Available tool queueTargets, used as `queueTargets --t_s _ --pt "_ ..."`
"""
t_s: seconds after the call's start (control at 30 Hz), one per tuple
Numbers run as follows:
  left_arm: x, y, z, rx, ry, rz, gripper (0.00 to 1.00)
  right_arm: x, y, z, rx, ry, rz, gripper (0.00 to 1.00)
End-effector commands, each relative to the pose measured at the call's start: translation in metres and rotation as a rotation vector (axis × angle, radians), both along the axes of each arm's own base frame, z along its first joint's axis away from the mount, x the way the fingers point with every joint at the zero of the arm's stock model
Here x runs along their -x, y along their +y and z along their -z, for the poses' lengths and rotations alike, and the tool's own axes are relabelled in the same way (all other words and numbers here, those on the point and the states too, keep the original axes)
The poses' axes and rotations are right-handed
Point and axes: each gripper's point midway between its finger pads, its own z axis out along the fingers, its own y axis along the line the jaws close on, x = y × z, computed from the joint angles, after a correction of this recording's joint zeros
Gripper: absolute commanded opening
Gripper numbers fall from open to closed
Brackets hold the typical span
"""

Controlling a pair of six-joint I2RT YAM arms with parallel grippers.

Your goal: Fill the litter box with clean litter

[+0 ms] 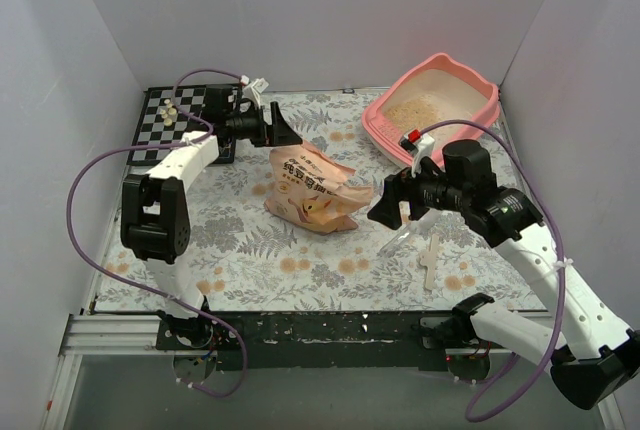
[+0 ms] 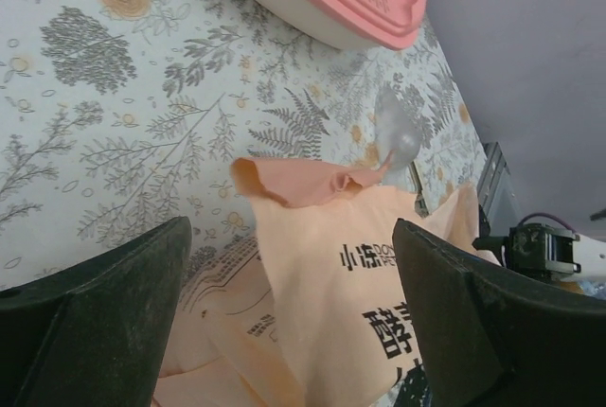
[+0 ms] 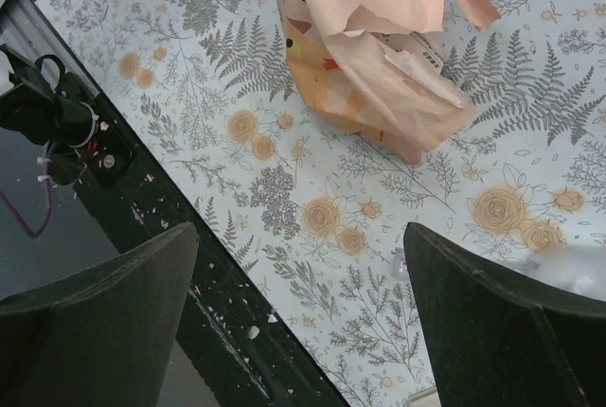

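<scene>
While the left gripper (image 1: 283, 133) and right gripper (image 1: 388, 212) hung wide open and empty flanking the bag (image 1: 310, 190), the litter box (image 1: 478, 120) with scant clean litter (image 1: 415, 110) lay beyond it; tipping early might spill granules.

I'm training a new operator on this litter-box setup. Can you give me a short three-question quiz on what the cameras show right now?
1. True or false: the orange bag lies inside the litter box.
2. Where is the chessboard? A) at the far left corner of the table; B) beside the right arm's base; C) under the bag.
3. Fill in: the left gripper and the right gripper both stand ____, holding nothing.

Key: 1 false, the bag lies on the table, apart from the box; 2 A; 3 open.
</scene>
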Motion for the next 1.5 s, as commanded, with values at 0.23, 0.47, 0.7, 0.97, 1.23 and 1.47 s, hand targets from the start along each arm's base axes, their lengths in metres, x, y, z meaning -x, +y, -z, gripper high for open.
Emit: queueTargets --t_s 0.23,0.47,0.7,0.97,1.23,1.47 --pt "0.039 -0.042 -0.015 0.084 -0.03 0.246 0.47 -0.002 0.004 -0.006 -0.046 -0.017 0.011 0.98" --pt "0.051 -0.04 -0.041 0.099 -0.145 0.254 0.0 -0.012 0.006 -0.016 -0.028 -0.049 0.013 0.98" --pt "0.091 -0.022 -0.093 0.225 -0.459 0.103 0.0 -0.041 0.022 -0.018 0.028 -0.145 -0.077 0.98" --pt "0.146 0.005 -0.111 0.45 -0.683 -0.092 0.0 -0.043 0.044 -0.017 0.039 -0.298 -0.329 0.98" --pt "0.186 0.022 -0.121 0.595 -0.791 -0.138 0.0 -0.026 0.063 0.011 0.048 -0.317 -0.577 0.98" --pt "0.206 0.033 -0.132 0.674 -0.855 -0.168 0.0 -0.02 0.08 0.033 0.056 -0.389 -0.673 0.98"
